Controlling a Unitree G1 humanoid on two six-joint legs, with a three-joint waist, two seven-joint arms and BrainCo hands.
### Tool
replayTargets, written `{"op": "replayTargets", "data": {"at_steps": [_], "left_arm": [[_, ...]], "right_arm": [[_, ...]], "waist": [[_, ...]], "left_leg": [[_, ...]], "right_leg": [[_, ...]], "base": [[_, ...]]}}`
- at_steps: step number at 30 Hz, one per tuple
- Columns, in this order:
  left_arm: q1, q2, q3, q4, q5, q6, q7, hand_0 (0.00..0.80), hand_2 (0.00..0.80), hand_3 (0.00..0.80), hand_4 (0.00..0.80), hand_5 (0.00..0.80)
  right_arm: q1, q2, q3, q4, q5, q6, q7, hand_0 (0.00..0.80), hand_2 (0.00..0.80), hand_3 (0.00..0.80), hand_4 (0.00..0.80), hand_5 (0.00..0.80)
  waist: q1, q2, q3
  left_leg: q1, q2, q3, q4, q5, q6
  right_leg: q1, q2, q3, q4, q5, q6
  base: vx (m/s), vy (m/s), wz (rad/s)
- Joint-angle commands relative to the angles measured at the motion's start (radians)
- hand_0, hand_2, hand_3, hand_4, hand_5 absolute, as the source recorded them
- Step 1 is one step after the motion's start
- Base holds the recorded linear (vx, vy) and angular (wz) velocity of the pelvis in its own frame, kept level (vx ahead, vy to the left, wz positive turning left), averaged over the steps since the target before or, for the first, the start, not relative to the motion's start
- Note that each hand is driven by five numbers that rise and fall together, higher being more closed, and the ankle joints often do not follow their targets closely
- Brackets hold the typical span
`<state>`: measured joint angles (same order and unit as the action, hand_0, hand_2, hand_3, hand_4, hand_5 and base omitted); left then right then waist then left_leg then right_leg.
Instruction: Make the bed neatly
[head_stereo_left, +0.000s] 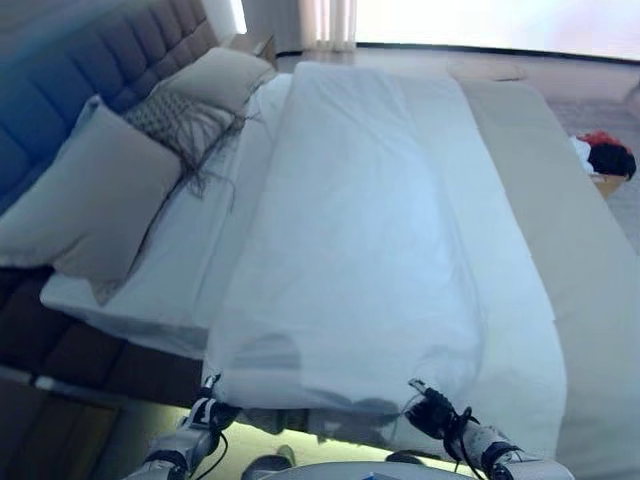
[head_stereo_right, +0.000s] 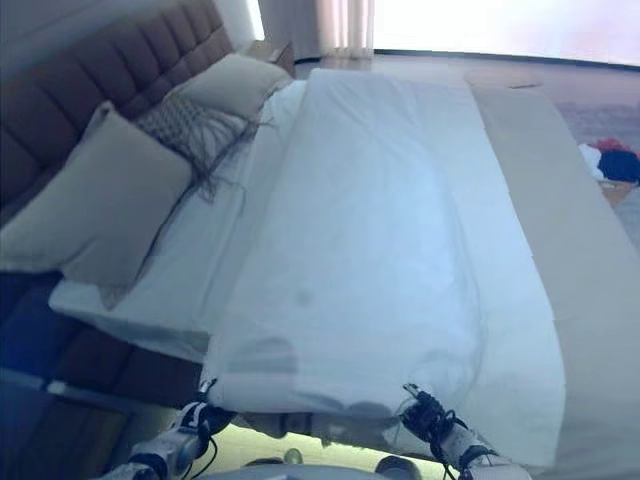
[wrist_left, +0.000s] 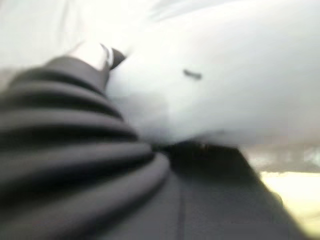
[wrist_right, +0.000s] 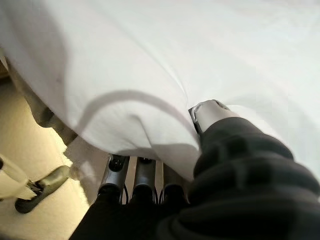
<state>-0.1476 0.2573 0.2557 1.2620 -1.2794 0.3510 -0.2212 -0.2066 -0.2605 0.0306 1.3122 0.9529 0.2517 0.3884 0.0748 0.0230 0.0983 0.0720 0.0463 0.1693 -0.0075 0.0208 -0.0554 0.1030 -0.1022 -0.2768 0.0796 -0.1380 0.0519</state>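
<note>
Bed (head_stereo_left: 600, 330): right hand (wrist_right: 215, 116) pinches duvet (head_stereo_left: 370, 230) edge; left hand (wrist_left: 95, 54) grip hidden, cannot tell.

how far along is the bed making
Done: the white duvet lies fairly flat along the bed, pillows at the headboard. In hand: the right hand pinches the duvet's near edge; the left hand is at the other corner, fingers hidden. Left: the duvet sits off-centre, bare sheet by the pillows.

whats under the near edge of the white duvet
Both hands grip it: right hand has fingers beneath and thumb on top; left hand pinches its corner. The duvet hides the mattress.
</note>
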Motion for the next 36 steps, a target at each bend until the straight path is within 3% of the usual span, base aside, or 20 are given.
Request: {"op": "replayTargets", "data": {"at_steps": [1, 2, 4, 6, 8, 9, 12, 14, 17, 19, 21, 23, 25, 26, 28, 31, 33, 36], "left_arm": [[0.033, 0.290, 0.159, -0.008, -0.119, -0.189, 0.058, 0.800, 0.800, 0.800, 0.800, 0.800], [0.028, 0.277, 0.155, -0.024, -0.123, -0.194, 0.074, 0.800, 0.800, 0.800, 0.800, 0.800], [0.015, 0.257, 0.152, -0.037, -0.129, -0.201, 0.082, 0.800, 0.800, 0.800, 0.800, 0.800], [-0.010, 0.222, 0.132, -0.049, -0.117, -0.216, 0.082, 0.800, 0.800, 0.800, 0.800, 0.800], [-0.022, 0.205, 0.119, -0.050, -0.105, -0.225, 0.083, 0.800, 0.800, 0.800, 0.800, 0.800], [-0.027, 0.201, 0.110, -0.050, -0.106, -0.230, 0.086, 0.800, 0.800, 0.800, 0.800, 0.800], [-0.047, 0.180, 0.079, -0.040, -0.094, -0.239, 0.076, 0.800, 0.800, 0.800, 0.800, 0.800], [-0.059, 0.163, 0.055, -0.033, -0.094, -0.246, 0.068, 0.800, 0.800, 0.800, 0.800, 0.800], [-0.067, 0.144, 0.033, -0.023, -0.101, -0.253, 0.047, 0.800, 0.800, 0.800, 0.800, 0.800], [-0.072, 0.145, 0.020, -0.007, -0.105, -0.241, 0.025, 0.800, 0.800, 0.800, 0.800, 0.800], [-0.079, 0.167, 0.003, 0.012, -0.112, -0.215, -0.008, 0.800, 0.800, 0.800, 0.800, 0.800], [-0.095, 0.195, -0.010, 0.029, -0.120, -0.194, -0.024, 0.800, 0.800, 0.800, 0.800, 0.800], [-0.101, 0.225, -0.018, 0.037, -0.125, -0.178, -0.022, 0.800, 0.800, 0.800, 0.800, 0.800], [-0.101, 0.234, -0.015, 0.039, -0.124, -0.177, -0.023, 0.800, 0.800, 0.800, 0.800, 0.800], [-0.092, 0.251, -0.001, 0.038, -0.124, -0.193, -0.022, 0.800, 0.800, 0.800, 0.800, 0.800], [-0.076, 0.243, 0.019, 0.042, -0.091, -0.230, -0.038, 0.800, 0.800, 0.800, 0.800, 0.800], [-0.075, 0.231, 0.020, 0.033, -0.077, -0.251, -0.020, 0.800, 0.800, 0.800, 0.800, 0.800], [-0.071, 0.222, 0.036, 0.026, -0.063, -0.257, 0.007, 0.800, 0.800, 0.800, 0.800, 0.800]], "right_arm": [[0.014, -0.185, -0.097, 0.062, -0.014, -0.046, -0.035, 0.800, 0.800, 0.800, 0.800, 0.800], [0.011, -0.182, -0.090, 0.054, -0.018, -0.045, -0.041, 0.800, 0.800, 0.800, 0.800, 0.800], [0.003, -0.177, -0.076, 0.044, -0.017, -0.039, -0.047, 0.800, 0.800, 0.800, 0.800, 0.800], [0.000, -0.172, -0.074, 0.042, -0.022, -0.043, -0.052, 0.800, 0.800, 0.800, 0.800, 0.800], [0.002, -0.170, -0.074, 0.045, -0.033, -0.037, -0.047, 0.800, 0.800, 0.800, 0.800, 0.800], [0.003, -0.170, -0.072, 0.048, -0.030, -0.035, -0.044, 0.800, 0.800, 0.800, 0.800, 0.800], [0.009, -0.165, -0.063, 0.050, -0.030, -0.020, -0.034, 0.800, 0.800, 0.800, 0.800, 0.800], [0.006, -0.164, -0.057, 0.046, -0.035, -0.007, -0.039, 0.800, 0.800, 0.800, 0.800, 0.800], [-0.011, -0.159, -0.048, 0.045, -0.057, -0.006, -0.046, 0.800, 0.800, 0.800, 0.800, 0.800], [-0.021, -0.164, -0.050, 0.048, -0.071, -0.004, -0.049, 0.800, 0.800, 0.800, 0.800, 0.800], [-0.012, -0.163, -0.053, 0.056, -0.097, -0.001, -0.021, 0.800, 0.800, 0.800, 0.800, 0.800], [-0.009, -0.162, -0.047, 0.060, -0.111, 0.001, 0.001, 0.800, 0.800, 0.800, 0.800, 0.800], [-0.014, -0.154, -0.040, 0.061, -0.121, 0.014, -0.002, 0.800, 0.800, 0.800, 0.800, 0.800], [-0.013, -0.145, -0.037, 0.059, -0.123, 0.017, -0.001, 0.800, 0.800, 0.800, 0.800, 0.800], [-0.003, -0.118, -0.016, 0.058, -0.134, 0.018, 0.027, 0.800, 0.800, 0.800, 0.800, 0.800], [0.002, -0.092, 0.020, 0.065, -0.134, 0.019, 0.057, 0.800, 0.800, 0.800, 0.800, 0.800], [-0.004, -0.080, 0.034, 0.072, -0.135, 0.026, 0.067, 0.800, 0.800, 0.800, 0.800, 0.800], [-0.010, -0.057, 0.049, 0.069, -0.129, 0.035, 0.065, 0.800, 0.800, 0.800, 0.800, 0.800]], "waist": [[0.041, 0.007, -0.022], [0.045, 0.005, -0.011], [0.046, 0.000, -0.002], [0.024, -0.019, 0.006], [0.006, -0.038, 0.007], [-0.004, -0.038, 0.005], [-0.048, -0.026, -0.009], [-0.065, -0.007, -0.017], [-0.079, 0.030, -0.019], [-0.092, 0.053, -0.015], [-0.097, 0.063, -0.009], [-0.089, 0.062, -0.006], [-0.086, 0.061, -0.008], [-0.085, 0.060, -0.008], [-0.072, 0.068, -0.009], [-0.051, 0.067, -0.022], [-0.030, 0.041, -0.039], [-0.002, 0.019, -0.049]], "left_leg": [[-0.161, -0.106, -0.019, -0.054, 0.087, -0.006], [-0.186, -0.105, -0.034, -0.058, 0.103, -0.015], [-0.191, -0.094, -0.044, -0.035, 0.088, -0.016], [-0.175, -0.064, 0.005, 0.069, 0.017, -0.015], [-0.146, -0.035, 0.007, 0.138, -0.037, -0.011], [-0.121, -0.014, 0.005, 0.145, -0.038, -0.014], [-0.018, 0.113, -0.001, 0.151, 0.018, -0.049], [0.035, 0.158, -0.029, 0.129, 0.043, -0.073], [0.092, 0.118, -0.086, 0.042, -0.042, -0.064], [0.121, 0.082, -0.076, -0.012, -0.066, -0.054], [0.132, 0.026, -0.072, -0.068, -0.070, -0.040], [0.124, -0.020, -0.075, -0.080, -0.083, -0.025], [0.121, -0.046, -0.060, -0.080, -0.100, -0.008], [0.117, -0.050, -0.052, -0.080, -0.102, -0.001], [0.104, -0.053, -0.020, -0.080, -0.088, 0.025], [0.061, -0.056, -0.020, -0.080, -0.051, 0.047], [0.030, -0.075, -0.023, -0.072, -0.038, 0.045], [-0.012, -0.069, -0.006, -0.059, -0.010, 0.018]], "right_leg": [[0.101, 0.062, 0.054, -0.066, 0.038, 0.033], [0.111, 0.065, 0.073, -0.100, 0.046, 0.024], [0.100, 0.059, 0.067, -0.126, 0.061, 0.014], [0.075, 0.029, 0.021, -0.119, 0.071, 0.005], [0.049, 0.001, -0.001, -0.100, 0.083, 0.003], [0.038, -0.007, -0.008, -0.087, 0.084, 0.003], [0.006, -0.038, -0.006, -0.037, 0.076, 0.003], [-0.009, -0.057, 0.005, -0.010, 0.071, 0.007], [-0.072, -0.113, 0.048, 0.046, 0.094, 0.044], [-0.102, -0.156, 0.065, 0.051, 0.131, 0.085], [-0.116, -0.206, 0.077, -0.007, 0.235, 0.126], [-0.121, -0.239, 0.062, -0.086, 0.322, 0.149], [-0.137, -0.249, 0.039, -0.100, 0.365, 0.159], [-0.150, -0.246, 0.036, -0.075, 0.363, 0.157], [-0.178, -0.200, 0.007, 0.117, 0.286, 0.137], [-0.128, -0.059, 0.005, 0.226, 0.126, 0.089], [-0.051, -0.005, 0.007, 0.138, 0.080, 0.068], [0.032, 0.027, 0.002, -0.024, 0.055, 0.038]], "base": [[-0.244, 0.004, 0.02], [-0.244, 0.009, -0.08], [-0.308, 0.037, -0.27], [-0.397, 0.101, -0.11], [-0.317, 0.162, 0.32], [-0.290, 0.241, 0.30], [-0.287, 0.339, 0.11], [-0.289, 0.462, 0.19], [-0.307, 0.523, 0.14], [-0.267, 0.482, 0.22], [-0.262, 0.415, 0.16], [-0.259, 0.345, -0.02], [-0.258, 0.258, -0.21], [-0.332, 0.223, -0.35], [-0.346, 0.191, -0.32], [-0.240, 0.025, -0.22], [-0.119, -0.089, 0.07], [-0.108, -0.072, 0.08]]}}
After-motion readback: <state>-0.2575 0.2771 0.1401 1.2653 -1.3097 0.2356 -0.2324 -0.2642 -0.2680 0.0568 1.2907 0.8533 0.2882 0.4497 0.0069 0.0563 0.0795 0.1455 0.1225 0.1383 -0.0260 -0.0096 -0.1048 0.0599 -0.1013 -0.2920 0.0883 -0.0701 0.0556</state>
